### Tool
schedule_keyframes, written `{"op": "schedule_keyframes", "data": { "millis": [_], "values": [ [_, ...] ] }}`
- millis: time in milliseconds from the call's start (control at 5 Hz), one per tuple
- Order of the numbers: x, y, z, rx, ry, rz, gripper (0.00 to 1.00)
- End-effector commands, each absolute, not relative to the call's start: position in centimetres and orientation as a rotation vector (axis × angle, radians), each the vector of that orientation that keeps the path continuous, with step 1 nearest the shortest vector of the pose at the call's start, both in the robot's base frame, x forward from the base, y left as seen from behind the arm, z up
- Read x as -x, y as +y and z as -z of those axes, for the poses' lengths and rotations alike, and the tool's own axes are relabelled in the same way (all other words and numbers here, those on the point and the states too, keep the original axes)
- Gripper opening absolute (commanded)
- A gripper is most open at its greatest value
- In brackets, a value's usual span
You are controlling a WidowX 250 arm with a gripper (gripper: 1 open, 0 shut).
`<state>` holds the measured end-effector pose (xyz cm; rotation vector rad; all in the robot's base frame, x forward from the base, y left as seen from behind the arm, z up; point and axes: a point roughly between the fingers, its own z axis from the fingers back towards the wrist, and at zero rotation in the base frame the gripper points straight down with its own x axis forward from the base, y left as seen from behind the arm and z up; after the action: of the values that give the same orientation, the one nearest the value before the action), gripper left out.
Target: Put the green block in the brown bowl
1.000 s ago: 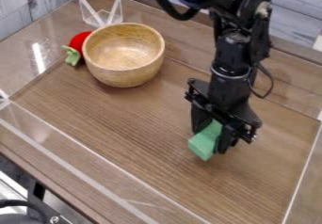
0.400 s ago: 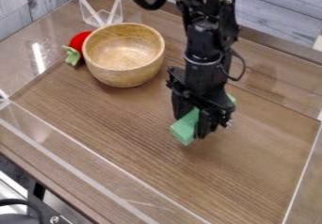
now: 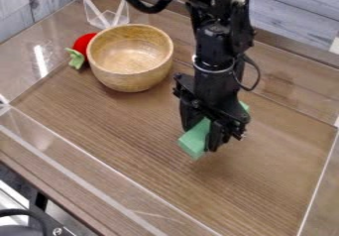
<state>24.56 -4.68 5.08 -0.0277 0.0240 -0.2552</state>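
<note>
The green block (image 3: 197, 141) is a small light-green bar held between the black fingers of my gripper (image 3: 208, 131), which is shut on it just above the wooden table. Its lower end sticks out below the fingers. The brown bowl (image 3: 130, 57) is a round wooden bowl standing upright at the back left with nothing inside. My gripper hangs to the right of the bowl and nearer the camera, about one bowl width from its rim.
A red toy with green leaves (image 3: 82, 50) leans against the bowl's left side. A clear plastic wall (image 3: 79, 151) runs along the table's front and left edge. Black cables hang beside the arm (image 3: 223, 42).
The arm carried the green block left, toward the bowl, over the first half second. Since then it has barely moved. The grip on the block is unchanged.
</note>
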Motion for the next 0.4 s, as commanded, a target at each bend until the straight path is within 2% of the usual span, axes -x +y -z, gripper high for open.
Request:
{"op": "schedule_keyframes", "data": {
  "millis": [0,200],
  "values": [
    [-25.0,-4.3,-8.5,0.014,-0.058,0.215,0.00],
    [-25.7,-3.0,-11.0,-0.005,-0.100,0.154,0.00]
  ]
}}
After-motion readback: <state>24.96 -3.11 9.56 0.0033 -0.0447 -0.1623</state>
